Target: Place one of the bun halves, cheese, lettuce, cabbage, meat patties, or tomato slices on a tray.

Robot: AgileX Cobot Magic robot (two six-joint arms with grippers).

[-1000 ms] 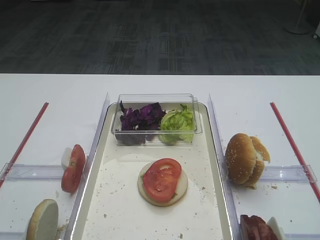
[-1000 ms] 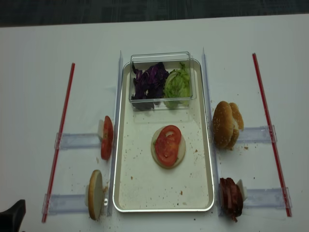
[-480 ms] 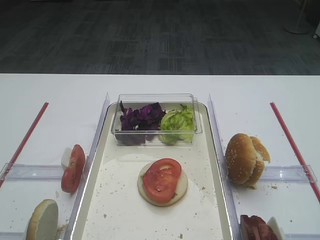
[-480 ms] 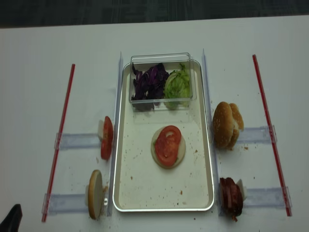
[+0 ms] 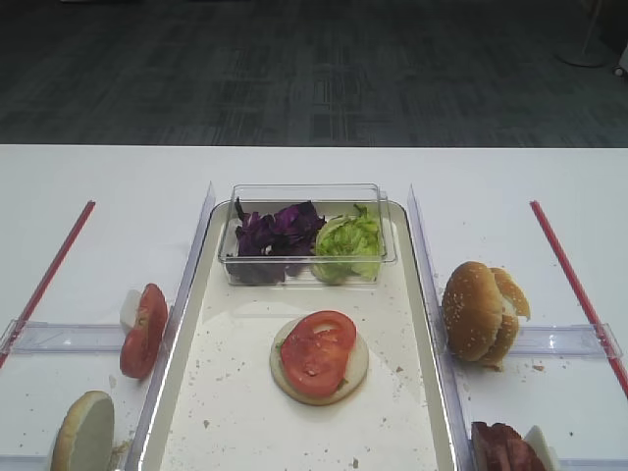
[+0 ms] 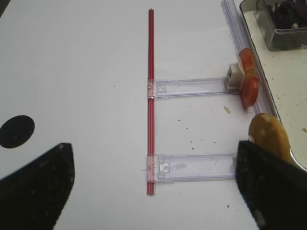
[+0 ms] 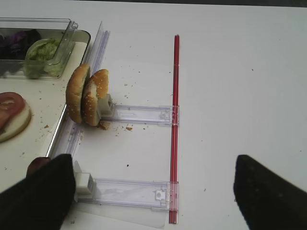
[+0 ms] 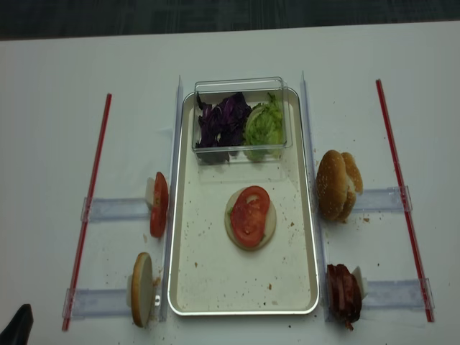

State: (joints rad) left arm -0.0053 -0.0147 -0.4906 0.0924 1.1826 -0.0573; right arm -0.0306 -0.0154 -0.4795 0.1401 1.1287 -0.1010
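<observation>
White desk (image 5: 294,167) is seen carrying the tray (image 8: 215,287) at its middle, with tomato slices (image 8: 250,214) laid on a bun half (image 8: 264,228) near the tray's centre. Both the left pincer (image 6: 153,191) and the right pincer (image 7: 148,191) are held apart, empty.

Both wrist views show two matte black, rounded fingers (image 6: 33,184) on the left gripper (image 6: 153,191) and on the right gripper (image 7: 153,191); no cables, screws or markings can be made out
</observation>
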